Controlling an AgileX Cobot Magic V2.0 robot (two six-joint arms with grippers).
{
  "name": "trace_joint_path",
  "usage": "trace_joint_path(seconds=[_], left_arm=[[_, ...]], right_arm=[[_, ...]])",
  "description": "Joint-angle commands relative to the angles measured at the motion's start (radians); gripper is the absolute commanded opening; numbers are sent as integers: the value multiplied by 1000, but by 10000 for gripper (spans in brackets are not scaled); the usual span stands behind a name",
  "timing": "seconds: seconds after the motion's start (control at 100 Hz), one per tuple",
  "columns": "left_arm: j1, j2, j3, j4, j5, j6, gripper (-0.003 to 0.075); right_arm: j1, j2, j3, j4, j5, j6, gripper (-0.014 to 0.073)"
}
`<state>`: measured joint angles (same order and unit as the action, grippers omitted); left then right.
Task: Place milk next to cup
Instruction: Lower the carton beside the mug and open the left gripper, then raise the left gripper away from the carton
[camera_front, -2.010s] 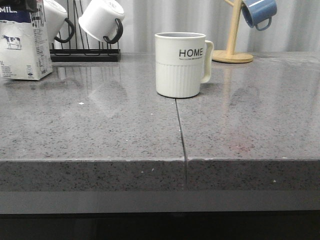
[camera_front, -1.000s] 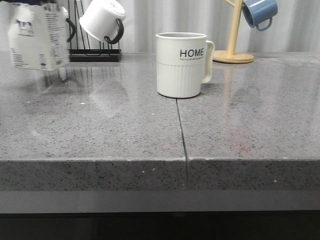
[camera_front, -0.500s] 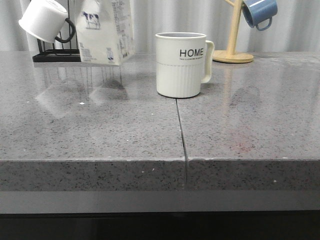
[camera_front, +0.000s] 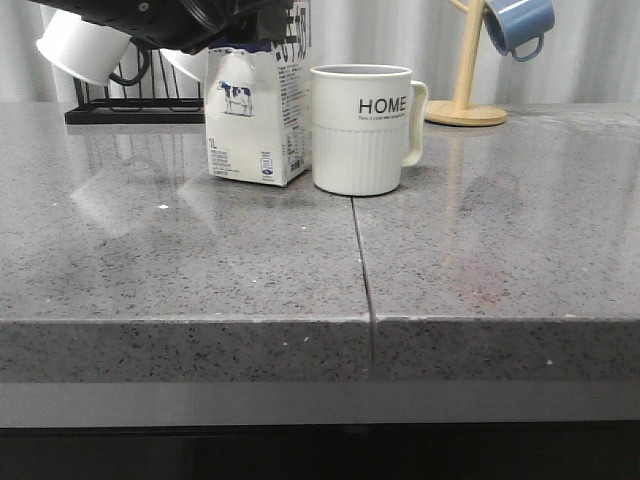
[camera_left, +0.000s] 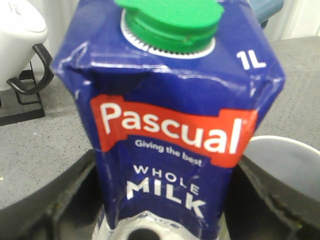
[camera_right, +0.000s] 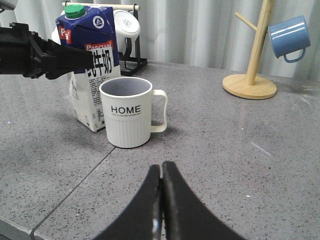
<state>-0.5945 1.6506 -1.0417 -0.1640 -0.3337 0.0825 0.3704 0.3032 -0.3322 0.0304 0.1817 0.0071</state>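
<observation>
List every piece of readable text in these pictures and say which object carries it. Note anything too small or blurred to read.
"Pascual" – red band on the milk carton
"Giving the best" – under the brand name
"WHOLE MILK" – carton's blue top
"1L" – carton's upper corner
"HOME" – cream ribbed mug
Fine line under "HOME": too small to read.
Small print on the carton, seen in the front and right wrist views: unreadable.

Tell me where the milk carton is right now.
In the front view the milk carton stands on the grey counter just left of the HOME cup, in front of the black mug rack, with the left gripper around its top.
</observation>
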Motion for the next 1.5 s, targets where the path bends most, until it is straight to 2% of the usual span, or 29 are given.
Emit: trace_joint_path(seconds=[0.0, 0.06, 0.19, 0.26, 0.43, 0.76, 0.83, 0.9, 1.02, 1.1, 1.18, 1.3, 1.49], left_arm=[[-13, -40, -35, -5, -89, -8, 301], [-13, -40, -35, -5, -89, -8, 350], [-13, -40, -35, -5, -89, -8, 591], [-13, -40, -35, -5, -89, -8, 660], [-15, -47, -35, -5, -89, -6, 658], [-19, -143, 13, 26, 1, -4, 652], [-19, -177, 39, 29, 1, -2, 615], [-15, -216, 68, 29, 1, 9, 532], [4, -289, 112, 29, 19, 48, 316], [29, -343, 146, 29, 25, 65, 124], [61, -399, 177, 29, 25, 112, -24], [117, -480, 224, 29, 43, 124, -20], [227, -619, 288, 29, 155, 124, -20]], right_arm=[[-1, 6, -26, -7, -75, -7, -69], [-1, 6, -26, -7, -75, -7, -69], [-1, 6, -26, -7, -75, -7, -69], [-1, 6, -26, -7, -75, -7, -69], [-1, 6, -26, -7, -75, -7, -69], [-1, 6, -26, -7, -75, -7, -69], [-1, 6, -26, -7, -75, -7, -69], [-1, 6, -26, -7, -75, -7, -69], [-1, 6, -26, -7, -75, -7, -69], [-1, 6, -26, -7, -75, -7, -69], [-1, 6, -26, -7, -75, -7, -69], [-1, 6, -26, -7, -75, -7, -69], [-1, 6, -26, -7, -75, -7, -69]])
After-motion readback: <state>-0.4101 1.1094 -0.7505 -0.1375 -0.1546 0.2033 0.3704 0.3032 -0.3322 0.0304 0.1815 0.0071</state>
